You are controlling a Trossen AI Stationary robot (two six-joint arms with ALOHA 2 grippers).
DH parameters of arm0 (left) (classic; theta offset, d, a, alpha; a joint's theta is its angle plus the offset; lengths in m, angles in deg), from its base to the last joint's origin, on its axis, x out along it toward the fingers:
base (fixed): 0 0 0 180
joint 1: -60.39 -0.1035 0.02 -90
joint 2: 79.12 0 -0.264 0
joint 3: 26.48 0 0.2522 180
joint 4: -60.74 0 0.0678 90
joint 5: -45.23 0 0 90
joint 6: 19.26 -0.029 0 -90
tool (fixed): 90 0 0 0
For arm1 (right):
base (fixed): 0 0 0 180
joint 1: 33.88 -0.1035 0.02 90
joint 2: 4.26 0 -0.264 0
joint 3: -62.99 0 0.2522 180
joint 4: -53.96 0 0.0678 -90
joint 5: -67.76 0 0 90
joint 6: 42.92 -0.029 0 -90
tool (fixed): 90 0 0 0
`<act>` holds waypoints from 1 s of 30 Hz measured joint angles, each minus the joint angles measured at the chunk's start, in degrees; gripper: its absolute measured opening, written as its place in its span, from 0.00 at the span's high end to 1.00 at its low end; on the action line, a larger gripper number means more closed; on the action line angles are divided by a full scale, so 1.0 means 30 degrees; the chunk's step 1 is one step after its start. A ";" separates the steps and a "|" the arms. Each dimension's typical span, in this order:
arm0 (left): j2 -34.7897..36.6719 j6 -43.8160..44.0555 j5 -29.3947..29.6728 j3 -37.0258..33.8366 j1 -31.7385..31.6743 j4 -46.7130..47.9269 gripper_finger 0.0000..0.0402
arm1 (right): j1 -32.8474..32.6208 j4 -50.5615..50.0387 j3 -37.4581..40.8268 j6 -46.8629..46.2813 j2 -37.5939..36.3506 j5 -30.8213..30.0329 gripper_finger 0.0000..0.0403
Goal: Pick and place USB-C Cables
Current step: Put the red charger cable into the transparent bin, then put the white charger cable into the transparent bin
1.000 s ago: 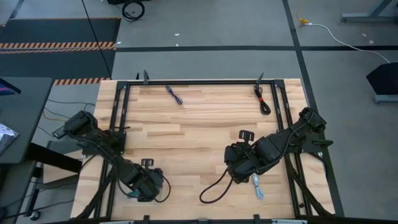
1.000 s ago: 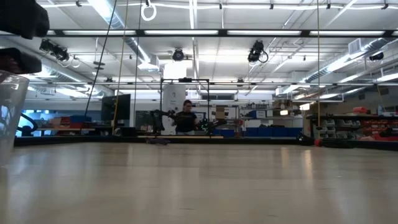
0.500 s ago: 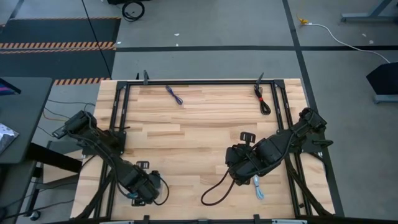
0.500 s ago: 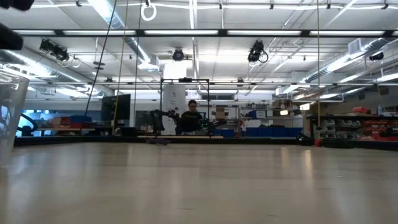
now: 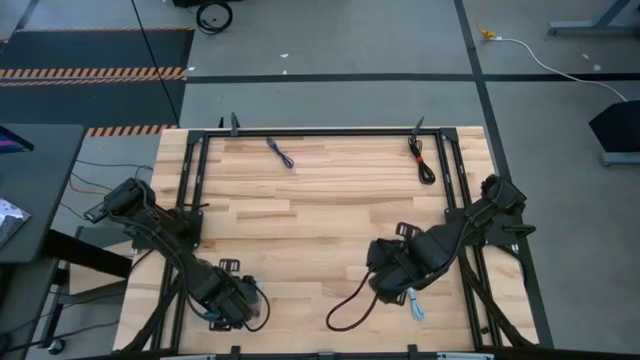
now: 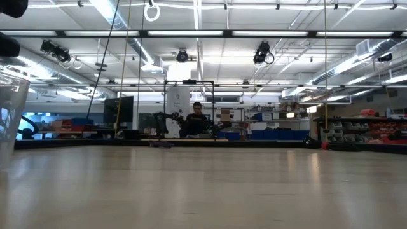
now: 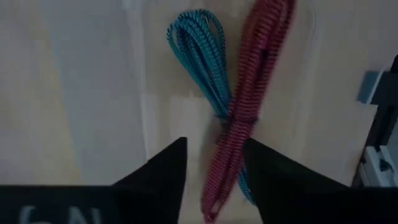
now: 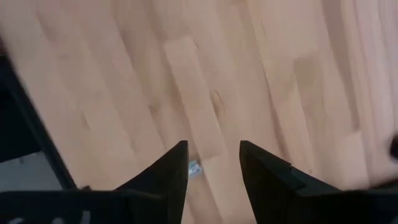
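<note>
My left gripper (image 5: 232, 300) hangs open over the table's near-left corner. Below it, in the left wrist view, the teal cable (image 7: 198, 59) and the maroon-red cable (image 7: 256, 87) lie crossed inside a clear container (image 6: 13, 114); the maroon bundle's lower end runs under the gap between the fingers (image 7: 214, 143). My right gripper (image 5: 392, 275) is open above bare wood, just left of the light blue cable (image 5: 414, 302). The purple cable (image 5: 281, 152) and the black-with-red cable (image 5: 422, 160) lie flat near the far edge.
A black loop of arm wiring (image 5: 348, 308) hangs in the air left of the right gripper. A black frame (image 5: 320, 132) runs along the table's far edge and sides. A person sits far behind the table (image 6: 197, 121). A small pale connector tip (image 8: 194, 167) shows below the right fingers.
My right gripper has drifted toward the table's near and right edges, closer to the light blue cable. My left gripper has shifted slightly toward the near edge. The cables on the table have stayed where they were.
</note>
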 joint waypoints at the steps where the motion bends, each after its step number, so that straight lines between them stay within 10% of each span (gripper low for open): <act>1: 0.0000 -0.0383 0.0370 0.0000 -0.0008 -0.0011 0.55 | -0.0067 0.0013 0.0437 -0.0590 0.0000 0.0061 0.62; 8: 0.0000 -0.2401 0.5271 0.0000 -0.0051 -0.0457 0.51 | -0.0082 -0.0031 0.4620 -0.6242 0.0000 0.1802 0.60; 16: 0.0538 -0.2937 0.6102 0.0000 0.0285 -0.0844 0.59 | -0.0829 0.0269 0.7265 -0.8571 0.0007 0.5169 0.57; 30: 0.3118 -0.3227 0.8673 0.0007 0.0736 -0.6640 0.63 | -0.2958 0.6773 0.8788 -1.0449 0.0019 0.4543 0.38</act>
